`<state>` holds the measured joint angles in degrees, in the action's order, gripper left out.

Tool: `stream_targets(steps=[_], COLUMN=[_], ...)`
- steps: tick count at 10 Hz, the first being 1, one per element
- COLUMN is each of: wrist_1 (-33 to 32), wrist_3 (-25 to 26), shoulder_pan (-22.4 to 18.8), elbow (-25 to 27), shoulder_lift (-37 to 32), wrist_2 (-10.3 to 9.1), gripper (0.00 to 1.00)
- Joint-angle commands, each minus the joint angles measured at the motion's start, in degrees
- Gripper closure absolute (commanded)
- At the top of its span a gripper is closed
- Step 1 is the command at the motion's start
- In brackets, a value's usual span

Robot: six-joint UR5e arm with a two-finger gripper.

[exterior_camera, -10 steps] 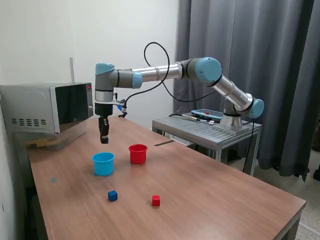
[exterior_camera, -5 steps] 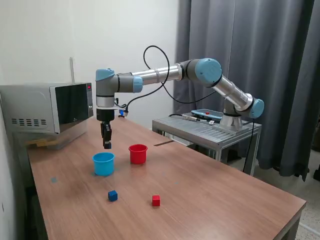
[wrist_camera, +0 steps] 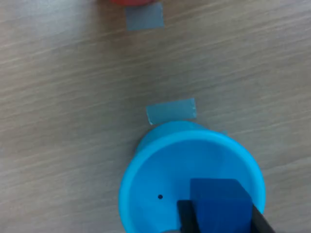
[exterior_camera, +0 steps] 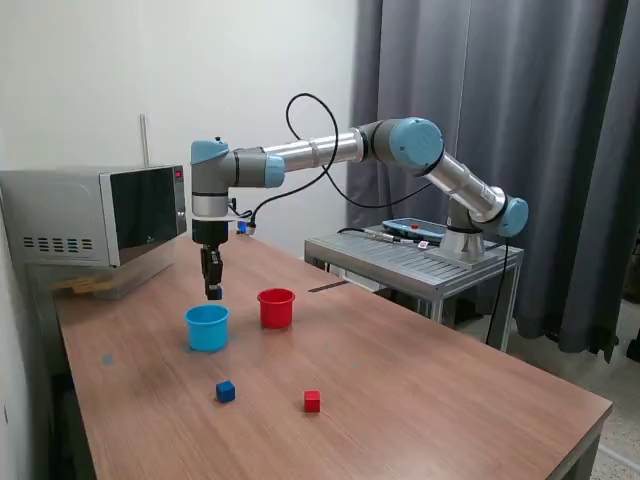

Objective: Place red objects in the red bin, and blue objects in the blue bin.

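We hold a blue cube (wrist_camera: pixel 216 201) pinched in our gripper (exterior_camera: pixel 212 292) right above the blue cup (exterior_camera: pixel 207 327), ready to drop it in; the red cup (exterior_camera: pixel 276 308) stands just right

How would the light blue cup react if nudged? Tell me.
The light blue cup looks like thin plastic, so probably light and easily slid. Tapered and upright, it may tip if pushed high, then roll.

Light blue cup (exterior_camera: pixel 207 327), red cup (exterior_camera: pixel 276 307), dark blue cube (exterior_camera: pixel 225 391), red cube (exterior_camera: pixel 312 401), wood-grain brown counter (exterior_camera: pixel 420 390), grey tape patches (wrist_camera: pixel 171 110), black gripper (exterior_camera: pixel 212 291).
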<state>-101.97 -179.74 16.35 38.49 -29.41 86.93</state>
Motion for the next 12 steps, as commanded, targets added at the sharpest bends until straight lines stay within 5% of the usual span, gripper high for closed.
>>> stream_targets(steps=[1, 5, 6, 12], wrist_1=[-0.07, -0.07, -0.16, -0.16], wrist_3=[-0.43, -0.44, -0.53, -0.44], shoulder_pan=[0.0, 0.0, 0.0, 0.0], elbow=[-0.08, 0.1, 0.1, -0.08], shoulder_lift=[0.05, 0.14, 0.14, 0.23], wrist_2=[0.0, 0.08, 0.08, 0.08], gripper=[1.0, 1.0, 0.0, 0.0])
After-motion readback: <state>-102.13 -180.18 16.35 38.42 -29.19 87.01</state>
